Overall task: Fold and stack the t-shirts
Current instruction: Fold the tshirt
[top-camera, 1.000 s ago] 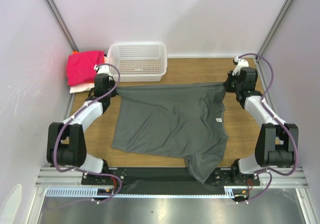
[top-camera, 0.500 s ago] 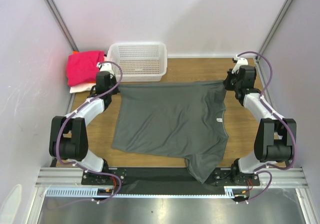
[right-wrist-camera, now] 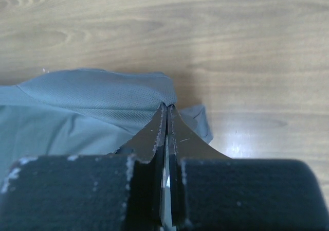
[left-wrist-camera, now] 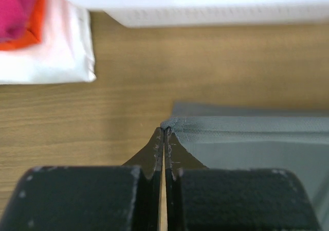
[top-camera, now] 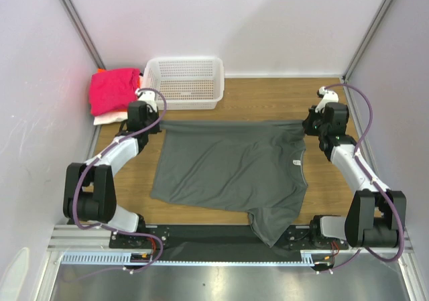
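Lying crosswise, collar rightward, grey t-shirt (top-camera: 228,170), far corners clenched by left pincer (left-wrist-camera: 164,133) and right pincer (right-wrist-camera: 165,109)

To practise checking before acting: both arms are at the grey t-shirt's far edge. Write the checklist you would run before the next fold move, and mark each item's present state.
1. The left gripper is shut on a far corner of the grey t-shirt: ok.
2. The right gripper is shut on the opposite far end: ok.
3. The far edge runs straight between the grippers: ok.
4. The shirt lies apart from the basket: ok.
5. The shirt is wholly on the table: not ok, the near sleeve overhangs the front edge.
6. Both cloth layers are gripped: cannot tell.
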You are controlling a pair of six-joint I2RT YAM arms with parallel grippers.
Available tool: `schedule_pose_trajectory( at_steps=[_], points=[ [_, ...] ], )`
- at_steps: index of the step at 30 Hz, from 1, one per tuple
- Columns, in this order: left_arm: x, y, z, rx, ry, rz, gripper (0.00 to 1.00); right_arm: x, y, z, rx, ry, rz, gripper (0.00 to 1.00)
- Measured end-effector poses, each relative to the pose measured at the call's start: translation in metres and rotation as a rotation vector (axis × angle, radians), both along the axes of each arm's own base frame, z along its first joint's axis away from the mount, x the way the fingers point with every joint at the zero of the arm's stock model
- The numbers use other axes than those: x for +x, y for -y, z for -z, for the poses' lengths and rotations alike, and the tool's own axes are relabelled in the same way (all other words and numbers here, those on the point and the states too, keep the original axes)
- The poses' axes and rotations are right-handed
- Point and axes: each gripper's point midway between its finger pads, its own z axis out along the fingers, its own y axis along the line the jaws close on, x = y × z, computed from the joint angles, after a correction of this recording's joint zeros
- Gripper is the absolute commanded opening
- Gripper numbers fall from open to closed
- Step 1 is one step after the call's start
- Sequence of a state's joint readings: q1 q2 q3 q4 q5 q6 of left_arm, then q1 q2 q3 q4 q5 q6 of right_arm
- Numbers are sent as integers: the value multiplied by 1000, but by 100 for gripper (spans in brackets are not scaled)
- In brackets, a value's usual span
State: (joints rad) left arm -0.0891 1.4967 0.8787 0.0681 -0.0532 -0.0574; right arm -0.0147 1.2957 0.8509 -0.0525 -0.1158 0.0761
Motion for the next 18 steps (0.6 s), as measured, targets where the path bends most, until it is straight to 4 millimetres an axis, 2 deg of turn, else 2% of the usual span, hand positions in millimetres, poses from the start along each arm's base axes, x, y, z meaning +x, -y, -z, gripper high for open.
schedule_pose_trajectory(
  at_steps=[9, 18],
  points=[
    [-41, 13, 23, 94, -81, 229, 0, -48, 1, 29, 33, -85, 42, 0],
    [-63, 16, 37, 152, -128, 346, 0, -69, -5, 24, 88, -91, 94, 0]
  ],
)
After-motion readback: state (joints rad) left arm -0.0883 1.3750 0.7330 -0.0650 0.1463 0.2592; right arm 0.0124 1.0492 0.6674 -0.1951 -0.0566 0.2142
